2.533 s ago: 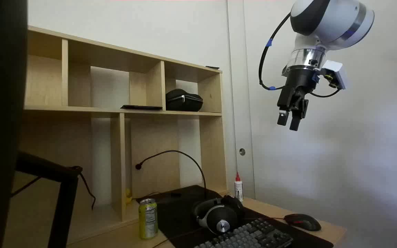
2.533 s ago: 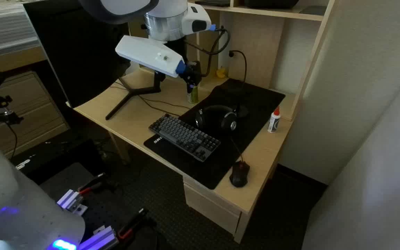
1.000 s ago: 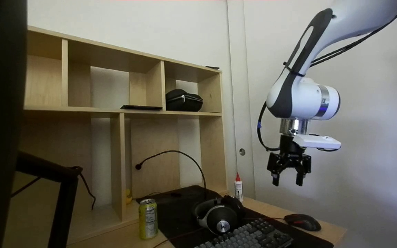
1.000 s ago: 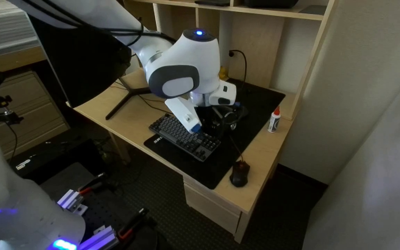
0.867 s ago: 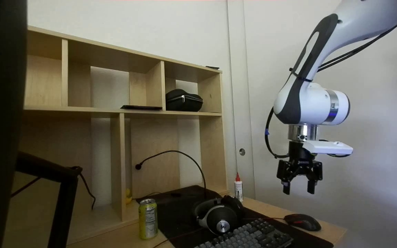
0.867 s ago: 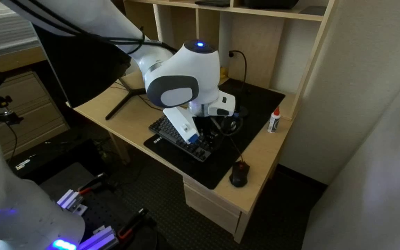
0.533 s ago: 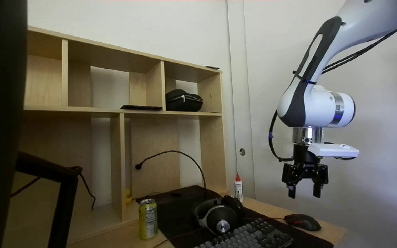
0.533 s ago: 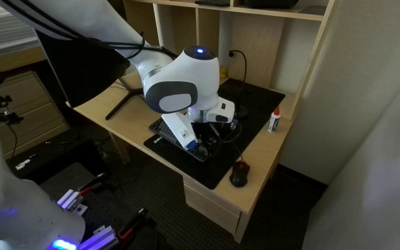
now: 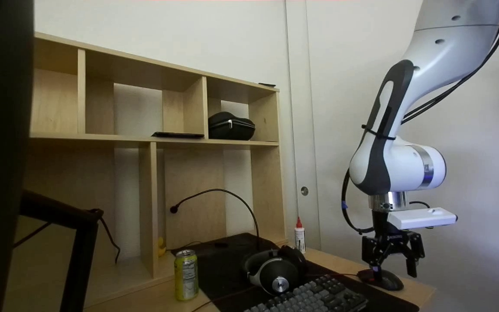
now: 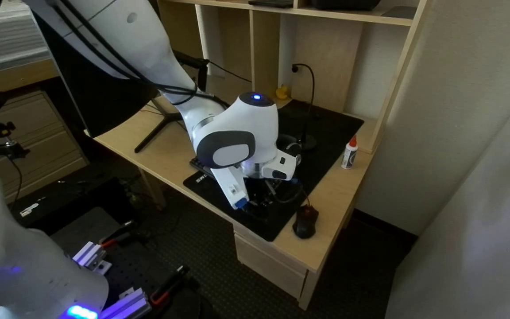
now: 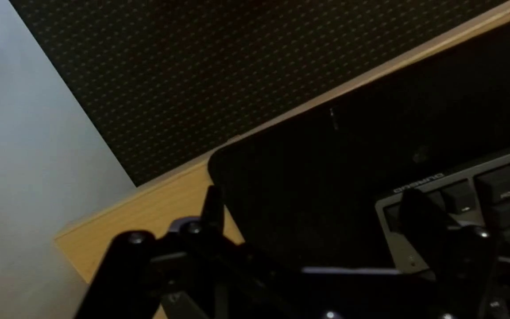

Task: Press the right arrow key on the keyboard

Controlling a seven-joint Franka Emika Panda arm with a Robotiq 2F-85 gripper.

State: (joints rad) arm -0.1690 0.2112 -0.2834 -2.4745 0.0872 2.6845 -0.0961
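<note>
The black keyboard lies on a dark desk mat. In an exterior view the arm hides nearly all of it except its far corner. In the wrist view its near end shows at the right. My gripper is open and empty, pointing down, its fingers wide apart. In the wrist view the gripper has its right finger in front of the keyboard's corner key, partly covering it. The left finger is off the keyboard. Whether the right finger touches a key, I cannot tell.
Headphones lie beside the keyboard. A mouse lies near the desk's end. A red-capped bottle, a yellow can and a gooseneck stand are farther back. A monitor and shelf border the desk.
The arm has come from high over the desk, turned the gripper to point down, and moved to the keyboard's end. Over the last half second it has lowered further, fingers still open.
</note>
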